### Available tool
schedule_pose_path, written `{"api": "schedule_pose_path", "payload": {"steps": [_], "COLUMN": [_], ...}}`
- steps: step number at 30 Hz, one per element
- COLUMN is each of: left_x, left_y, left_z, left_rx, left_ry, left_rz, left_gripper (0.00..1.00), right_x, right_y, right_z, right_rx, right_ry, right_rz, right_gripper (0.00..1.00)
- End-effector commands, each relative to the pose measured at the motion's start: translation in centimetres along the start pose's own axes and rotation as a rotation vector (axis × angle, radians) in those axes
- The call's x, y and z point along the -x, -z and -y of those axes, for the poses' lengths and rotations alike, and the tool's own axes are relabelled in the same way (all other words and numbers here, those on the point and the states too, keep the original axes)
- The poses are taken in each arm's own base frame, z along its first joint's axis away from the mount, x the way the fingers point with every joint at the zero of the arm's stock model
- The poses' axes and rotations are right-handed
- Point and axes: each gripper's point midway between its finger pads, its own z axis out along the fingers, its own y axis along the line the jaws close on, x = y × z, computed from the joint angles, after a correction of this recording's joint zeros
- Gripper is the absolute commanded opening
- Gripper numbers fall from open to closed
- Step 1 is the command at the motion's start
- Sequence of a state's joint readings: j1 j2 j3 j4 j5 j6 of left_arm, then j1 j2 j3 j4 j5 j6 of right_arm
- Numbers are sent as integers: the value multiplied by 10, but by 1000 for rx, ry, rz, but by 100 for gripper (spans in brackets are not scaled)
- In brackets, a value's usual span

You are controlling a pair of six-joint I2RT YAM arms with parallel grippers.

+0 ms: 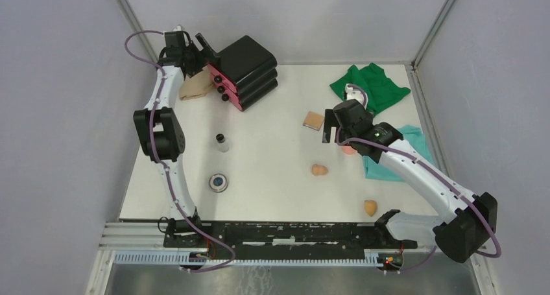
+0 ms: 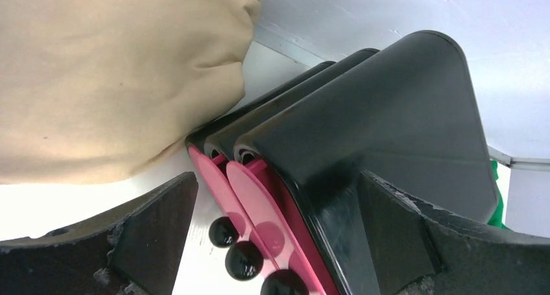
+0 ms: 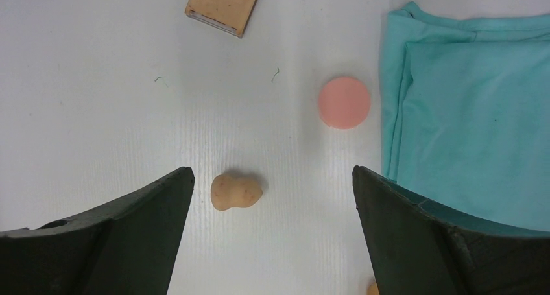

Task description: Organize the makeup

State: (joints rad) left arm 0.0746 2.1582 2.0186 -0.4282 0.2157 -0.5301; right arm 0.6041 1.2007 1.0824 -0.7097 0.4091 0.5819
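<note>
Barely begun. Loose on desk [image 1: 272, 198]: egg sponges [image 1: 318, 170], tan pad [image 1: 314, 120], pink round pad [image 3: 344, 102], jar [image 1: 222, 141], compact [image 1: 219, 181]. Left gripper [image 2: 275, 198] spread at 11-o'clock drawer box [image 1: 250, 65]; right gripper [image 3: 272, 178] spread, empty.

White table [image 1: 272, 191], grey walls [image 1: 52, 81]

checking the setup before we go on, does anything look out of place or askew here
The black box with pink drawers sits skewed to the table edges at the far left, a crumpled beige cloth bunched against it. Two tan egg-shaped sponges lie loose and apart. Nothing looks spilled or broken.
</note>
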Motion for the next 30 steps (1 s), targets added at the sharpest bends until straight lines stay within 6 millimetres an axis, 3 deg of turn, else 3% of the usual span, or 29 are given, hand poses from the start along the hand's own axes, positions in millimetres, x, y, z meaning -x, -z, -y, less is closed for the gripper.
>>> {"api": "schedule_pose_path", "payload": {"steps": [1,6,13,17,23,26,30], "left_x": [25,11,-27,-55,-115,-121,-102], "left_y": [-8,-15,7,36,76,102,143], "left_z": [23,28,43,50,58,61,66], "left_rx": [-118,-193,-313,-346,-323,-293,-242], "left_ry": [-39,-79,-114,-141,-191,-209,-216], "left_rz": [66,39,-3,-4,-58,-32,38], "left_gripper": [99,98,97,97,98,98,98], "right_x": [19,15,14,13,12,11,8], "right_y": [2,-3,-10,-13,-16,-15,-13], "right_z": [-2,-3,-10,-13,-19,-20,-20], "right_rx": [-14,-19,-9,0,19,28,38], "right_ry": [5,-3,-6,-13,-7,-9,-28], "right_rz": [48,36,19,16,-2,-5,-6], "right_gripper": [100,100,99,99,100,100,99]}}
